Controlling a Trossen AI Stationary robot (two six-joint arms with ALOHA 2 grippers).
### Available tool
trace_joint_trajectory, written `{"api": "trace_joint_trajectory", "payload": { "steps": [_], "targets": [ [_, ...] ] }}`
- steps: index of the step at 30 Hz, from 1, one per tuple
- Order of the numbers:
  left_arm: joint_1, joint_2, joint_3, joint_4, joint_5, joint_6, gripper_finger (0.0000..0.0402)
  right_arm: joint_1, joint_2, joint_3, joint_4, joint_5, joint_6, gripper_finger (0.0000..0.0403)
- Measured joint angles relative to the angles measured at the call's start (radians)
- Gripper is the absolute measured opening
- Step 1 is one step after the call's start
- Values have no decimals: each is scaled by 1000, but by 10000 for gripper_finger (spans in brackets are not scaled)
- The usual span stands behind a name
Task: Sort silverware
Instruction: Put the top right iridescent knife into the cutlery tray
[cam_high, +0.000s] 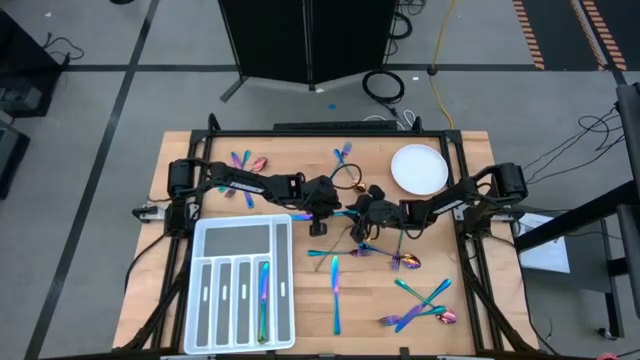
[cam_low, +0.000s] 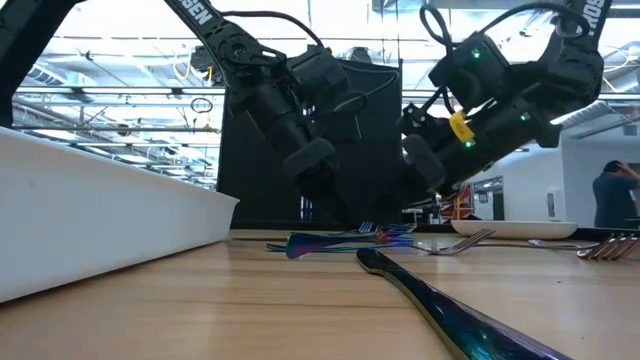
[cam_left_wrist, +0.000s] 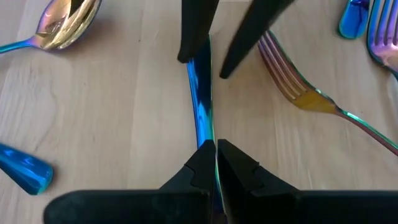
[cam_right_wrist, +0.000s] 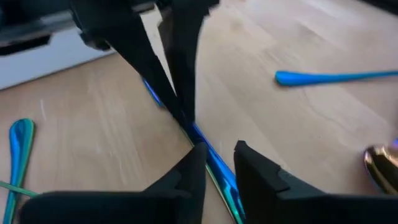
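A slim blue utensil (cam_left_wrist: 202, 106) lies near the middle of the wooden table (cam_high: 180, 170), and both grippers meet over it. The left gripper (cam_left_wrist: 215, 149) has its fingers pressed together on one end of this blue piece, as its wrist view shows. The right gripper (cam_right_wrist: 217, 152) stands over the other end with its fingers a little apart, one on each side of the blue strip, not squeezing it. In the high view the two grippers (cam_high: 325, 205) (cam_high: 365, 210) are almost touching, just at 3 o'clock from the top corner of the white tray (cam_high: 240, 285). The tray sits at about 7 o'clock from the table centre and holds one rainbow piece (cam_high: 264, 300) in a long compartment. More silverware is spread around: a long knife (cam_high: 336, 295) at 6 o'clock, a crossed group of forks and spoons (cam_high: 420, 305) at 4 o'clock, and a few pieces (cam_high: 245, 165) at 10 o'clock. The round white plate (cam_high: 418, 168) is at 2 o'clock, well apart from the grippers.
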Motion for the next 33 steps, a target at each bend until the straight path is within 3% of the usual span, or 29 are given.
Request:
{"api": "trace_joint_trajectory", "payload": {
  "steps": [5,15,33],
  "targets": [
    [0,0,0,-9,0,0,43,0,0,-6,-51,42,68,7],
    [0,0,0,-12,-4,0,120,5,-1,-86,29,64,186,1],
    [13,-2,-38,-1,-34,0,125,14,-1,-94,-35,87,264,0]
  ]
}}
